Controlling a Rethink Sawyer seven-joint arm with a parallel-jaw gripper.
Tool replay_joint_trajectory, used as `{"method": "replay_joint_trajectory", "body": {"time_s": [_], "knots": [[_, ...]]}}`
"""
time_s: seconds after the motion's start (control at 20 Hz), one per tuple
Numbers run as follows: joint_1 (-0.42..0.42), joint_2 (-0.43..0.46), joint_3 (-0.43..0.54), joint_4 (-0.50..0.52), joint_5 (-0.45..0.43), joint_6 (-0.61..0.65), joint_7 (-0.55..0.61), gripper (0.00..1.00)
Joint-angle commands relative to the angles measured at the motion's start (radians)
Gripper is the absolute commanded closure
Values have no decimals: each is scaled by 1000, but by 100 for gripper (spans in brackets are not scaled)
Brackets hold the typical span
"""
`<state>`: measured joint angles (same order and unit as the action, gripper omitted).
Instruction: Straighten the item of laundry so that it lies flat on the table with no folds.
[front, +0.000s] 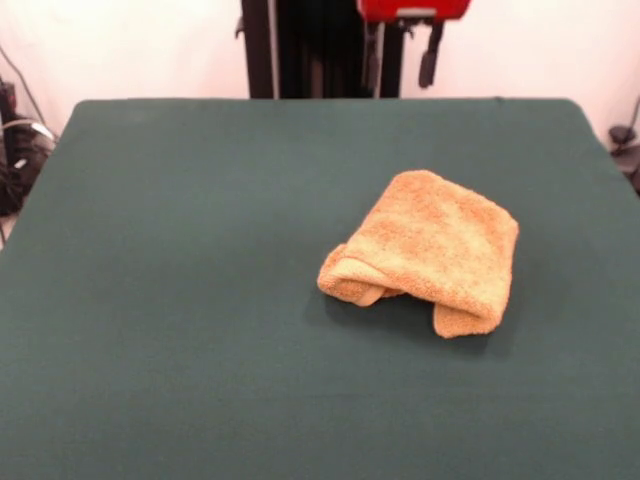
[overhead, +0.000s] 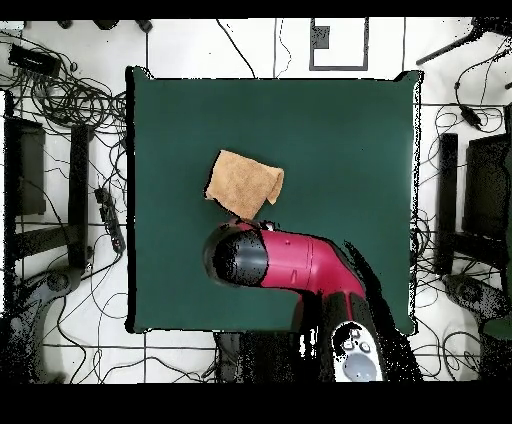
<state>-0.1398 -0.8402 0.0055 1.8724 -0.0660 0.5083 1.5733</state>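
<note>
In the front view, the towel lies on the green bench, a little to the right of the middle and well away from every edge. It is not flat: it is folded over itself into a thick bundle, with rolled layers open toward the camera and one corner hanging lower at the right. The robot is drawn back at the top; only the red part and the tips of the jaws are visible above the far edge, and whether they are open or closed I cannot tell. They hold nothing that I can see.

One risk, in my judgement, is that the jaws pinch several layers together, because the folds lie one on another. Then a pull would only drag the whole bundle over the bench and not open it. The terry cloth is soft and may also slip out if only a thin edge is caught.

In the overhead view, the towel shows as a slanted patch with a folded corner at its right side. The red arm reaches over the bench and its dark end stands just below the towel, hiding the jaws. Since the arm covers the nearest edge of the towel, it is hard to judge which corner is free, and a wrong choice could add a new fold.
</note>
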Motion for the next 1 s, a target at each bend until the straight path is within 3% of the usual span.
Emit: {"method": "replay_joint_trajectory", "body": {"time_s": [0.05,0.55,0.8,1.0], "knots": [[53,89,26,-121,-82,-132,109,0],[13,47,107,-155,-129,-235,50,0],[-6,16,137,-135,-149,-237,29,0],[-71,6,201,-91,-176,-282,4,0]]}}
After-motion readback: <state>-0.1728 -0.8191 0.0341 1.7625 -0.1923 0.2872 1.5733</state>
